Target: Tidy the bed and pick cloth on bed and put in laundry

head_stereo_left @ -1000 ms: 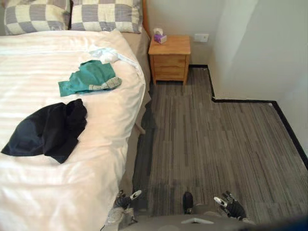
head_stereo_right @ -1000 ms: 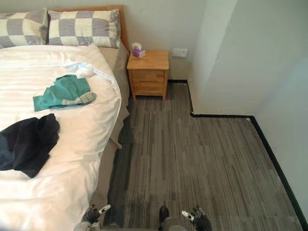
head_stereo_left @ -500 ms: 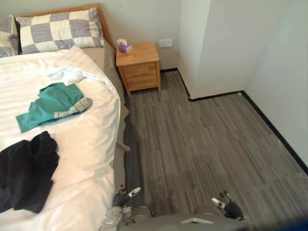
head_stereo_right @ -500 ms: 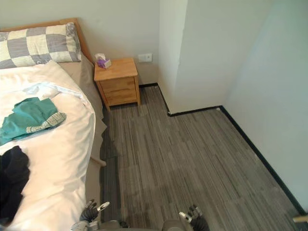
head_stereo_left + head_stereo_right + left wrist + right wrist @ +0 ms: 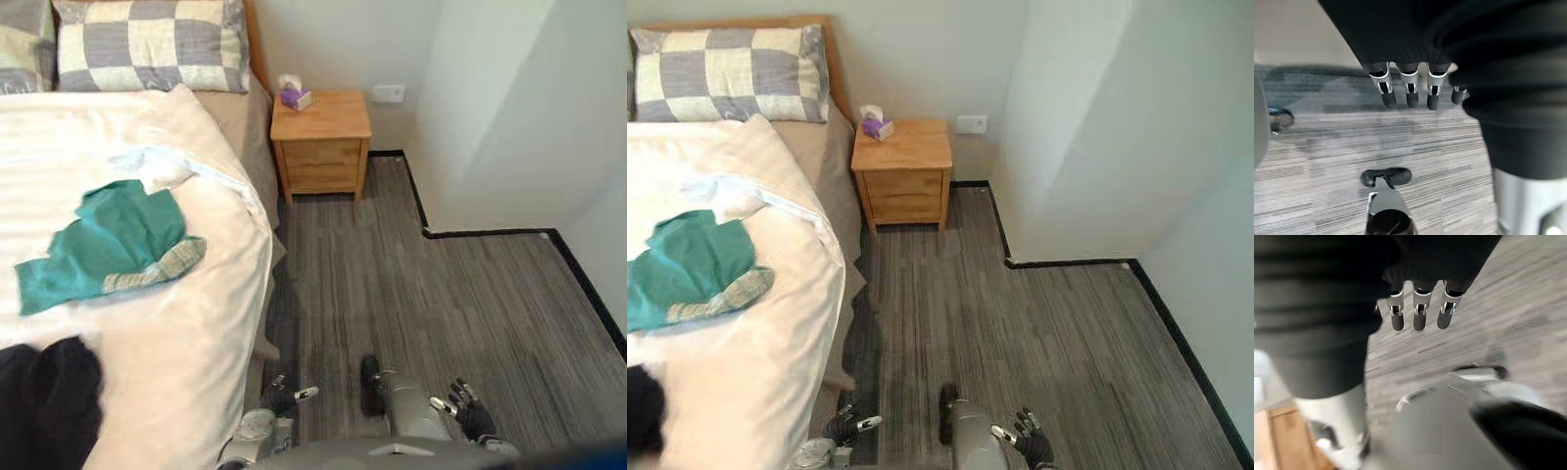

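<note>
From the head views, the bed (image 5: 186, 323) takes up the left side of the frame under a pale striped duvet. A teal cloth (image 5: 108, 240) lies spread on it at middle left, with a grey ribbed band along its lower right edge. A black cloth (image 5: 44, 401) is bunched in the lower left corner, apart from the teal one. Just above the teal cloth sits a rumpled fold of pale fabric (image 5: 162, 164); I cannot tell whether it is a loose piece or part of the bedding. Checked pillows (image 5: 147, 44) rest along the top edge.

Right of the bed, at upper centre, a wooden nightstand (image 5: 321, 132) stands against the wall with a small tissue box (image 5: 292, 95) on its top. Grey striped flooring (image 5: 451, 294) covers the right half.

Both hands hang low at the bottom edge, over the floor and touching nothing. The left hand (image 5: 282, 396) is at lower centre-left, just beside the edge of the bed; in its wrist view the fingers (image 5: 1408, 93) are straight in a row, the thumb apart. The right hand (image 5: 470, 411) is at lower right, its fingers (image 5: 1418, 316) likewise straight and empty.
</note>
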{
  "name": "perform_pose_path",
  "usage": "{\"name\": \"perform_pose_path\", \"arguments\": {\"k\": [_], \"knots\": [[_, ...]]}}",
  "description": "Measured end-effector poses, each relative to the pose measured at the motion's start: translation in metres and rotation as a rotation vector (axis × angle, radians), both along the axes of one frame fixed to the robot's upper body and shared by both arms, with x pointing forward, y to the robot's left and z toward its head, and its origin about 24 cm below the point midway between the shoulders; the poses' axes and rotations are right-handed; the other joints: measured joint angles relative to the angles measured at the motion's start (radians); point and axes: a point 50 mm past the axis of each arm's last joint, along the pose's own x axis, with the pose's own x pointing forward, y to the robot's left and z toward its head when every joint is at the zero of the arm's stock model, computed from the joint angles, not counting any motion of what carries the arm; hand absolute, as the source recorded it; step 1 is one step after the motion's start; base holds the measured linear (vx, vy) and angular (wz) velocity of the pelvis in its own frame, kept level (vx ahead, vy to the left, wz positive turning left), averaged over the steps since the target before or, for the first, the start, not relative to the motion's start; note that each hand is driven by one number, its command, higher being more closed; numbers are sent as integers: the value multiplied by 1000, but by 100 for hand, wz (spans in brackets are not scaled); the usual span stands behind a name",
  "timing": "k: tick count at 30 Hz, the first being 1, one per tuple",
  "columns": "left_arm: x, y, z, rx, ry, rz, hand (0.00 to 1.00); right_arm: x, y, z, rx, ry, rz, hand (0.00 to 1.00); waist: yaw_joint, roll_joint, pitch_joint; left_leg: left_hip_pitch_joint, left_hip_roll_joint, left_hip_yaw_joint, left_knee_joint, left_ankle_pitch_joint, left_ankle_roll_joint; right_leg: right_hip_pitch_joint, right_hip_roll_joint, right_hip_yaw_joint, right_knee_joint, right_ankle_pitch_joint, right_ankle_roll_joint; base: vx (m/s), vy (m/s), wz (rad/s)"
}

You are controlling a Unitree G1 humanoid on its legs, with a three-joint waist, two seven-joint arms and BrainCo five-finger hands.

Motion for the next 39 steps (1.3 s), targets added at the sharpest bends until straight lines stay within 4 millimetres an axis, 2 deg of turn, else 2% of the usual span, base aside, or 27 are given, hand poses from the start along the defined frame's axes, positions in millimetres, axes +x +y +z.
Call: {"name": "perform_pose_path", "arguments": {"k": [1, 2, 3, 4, 5, 6, 7, 8, 9, 12, 14, 15, 17, 18, 19, 20, 22, 25, 28, 30, 31, 32, 33, 34, 35, 37, 39], "knots": [[11, -5, 3, 3, -30, -23, 0, 9, 2, 3, -1, -27, 13, 0, -27, -49, 44, 52, -59, -14, 13, 97, -18, -72, -81, -33, 245, -82, 24, 564, -242, 40], [3, -6, 1, 0, -13, -22, 0, 11, 0, 4, -13, -31, 30, 0, -23, -11, 27, 52, -31, -9, 43, 105, -16, -63, -56, -55, 183, -105, 42, 540, -309, 54], [-12, -1, -2, 11, 2, -17, 0, 10, 4, 4, -14, -34, 50, 0, -32, -8, -5, 45, -49, -19, 142, 130, -16, -5, -33, -67, -16, -66, -23, 460, -274, 23], [-15, -7, -3, 0, 8, -3, 0, 5, -5, 5, -32, -23, 43, 0, -40, 12, -1, 35, -37, -19, 218, 138, -23, 18, -1, -70, 7, -98, -45, 658, -273, -5], [-19, -12, -4, -14, 15, 41, 0, 4, -17, 6, -68, -5, 42, 0, -17, 86, -28, -67, 12, -2, 421, 254, -147, 60, 51, -77, -23, -140, -50, 679, -196, -52], [-29, -9, -6, -10, 33, 89, 0, 7, -21, 6, -87, 13, 62, 0, 4, 116, -26, -180, 38, 16, 650, 408, -181, 139, 106, -46, -92, -159, -40, 682, -138, -53], [-28, -6, -6, 0, 24, 105, 0, 7, -22, 5, -89, 27, 65, 0, 5, 117, -21, -249, 57, 25, 785, 362, -153, 181, 125, -40, -131, -161, -42, 621, -126, -41], [-26, 4, -4, 22, 0, 129, 0, 6, -20, 1, -81, 63, 69, 0, 15, 100, -10, -368, 76, 52, 970, 249, -103, 280, 151, -26, -202, -162, -42, 735, -167, -26], [-18, 16, 1, 60, -49, 128, 0, 6, -14, -2, -72, 92, 94, 0, 29, 65, 6, -455, 74, 74, 1021, 167, -76, 375, 152, -23, -255, -159, -42, 724, -182, -26], [-4, 25, 11, 70, -153, 151, 0, 10, -4, -3, -44, 91, 115, 0, 79, 15, 15, -621, 22, 149, 804, 32, 13, 540, 148, 10, -370, -152, -18, 556, -176, -48], [0, 25, 13, 64, -176, 163, 0, 15, -3, -2, -48, 80, 133, 0, 101, 6, 11, -668, -6, 238, 563, 47, 13, 595, 140, 26, -438, -177, -18, 442, -95, -76], [2, 24, 13, 59, -178, 161, 0, 25, -2, 2, -57, 45, 158, 0, 104, 14, 10, -694, -14, 363, 371, 109, 26, 626, 144, 21, -474, -204, -25, 598, -66, -55], [4, 20, 12, 51, -171, 145, 0, 18, -2, 1, -53, 55, 152, 0, 95, 34, -6, -693, -47, 606, 178, 235, 140, 690, 176, -6, -504, -216, -12, 837, -7, 4], [1, 17, 10, 38, -154, 151, 0, 9, -2, -2, -48, 75, 130, 0, 95, 45, -21, -663, -96, 739, 81, 269, 244, 742, 214, -26, -511, -239, 29, 977, 63, 66], [-2, 20, 9, 34, -128, 168, 0, 4, 9, -7, -20, 103, 109, 0, 88, 2, -55, -635, -159, 750, 23, 209, 345, 758, 218, -46, -477, -271, 46, 848, 23, 107], [4, 25, 10, 47, -130, 166, 0, 4, 13, -7, -9, 107, 101, 0, 75, -33, -69, -639, -189, 701, 15, 185, 335, 730, 199, -76, -417, -284, 49, 782, -43, 144], [9, 17, 10, 46, -114, 131, 0, 10, 12, -7, -10, 101, 96, 0, 86, -51, -86, -591, -210, 581, 14, 154, 327, 564, 112, -134, 56, -296, 64, 715, -39, 132], [-1, 15, 3, 32, -41, 149, 0, 21, 7, -2, -48, 73, 124, 0, 82, -20, -74, -391, -207, 422, 7, 114, 263, 486, -51, -161, 404, -309, 94, 712, -20, 136], [-7, 17, 1, 24, -18, 199, 0, 21, 11, -2, -50, 67, 152, 0, 74, 13, -73, -290, -158, 264, -11, 101, 225, 383, -97, -104, 356, -323, 117, 661, -255, 190], [-4, 19, 1, 11, -18, 237, 0, 20, 15, -3, -47, 67, 168, 0, 53, 21, -73, -284, -113, 48, -10, 107, 175, 305, -69, 73, 104, -297, 163, 381, -315, 260], [-3, 20, 1, 16, -19, 236, 0, 20, 16, -3, -38, 64, 149, 0, 46, 11, -71, -285, -113, -10, -9, 101, 152, 306, -64, 140, 19, -281, 189, 276, -385, 227], [-4, 25, 1, 37, -12, 242, 0, 15, 21, -5, -17, 76, 132, 0, 45, -41, -69, -293, -146, -103, 7, 90, 114, 328, -73, 290, -175, -227, 239, 376, -623, 258], [-5, 30, 0, 48, 8, 262, 0, 8, 25, -9, 2, 102, 135, 0, 53, -74, -53, -299, -155, -181, 55, 62, 75, 371, -74, 293, -227, -158, 229, 254, -523, 232], [-3, 30, 1, 46, -3, 278, 0, 6, 22, -9, 1, 108, 119, 0, 65, -67, -52, -305, -141, -182, 66, 66, 59, 391, -63, 281, -234, -148, 211, 199, -443, 162], [-11, 29, -1, 43, 10, 314, 0, 6, 20, -9, -6, 110, 131, 0, 91, -33, -58, -295, -106, -166, 55, 67, 50, 416, -42, 251, -241, -153, 199, 124, -279, 106], [-26, 26, -5, 32, 43, 393, 0, 9, 23, -9, -13, 107, 184, 0, 97, 1, -61, -296, -70, -174, 41, 70, 19, 458, -24, 166, -263, -163, 180, 106, -273, 102], [-37, 30, -6, 38, 34, 469, 0, 10, 25, -9, -17, 109, 221, 0, 103, 5, -63, -314, -41, -101, 45, 88, -7, 501, -26, 64, -288, -154, 166, 78, -201, 120]]}}
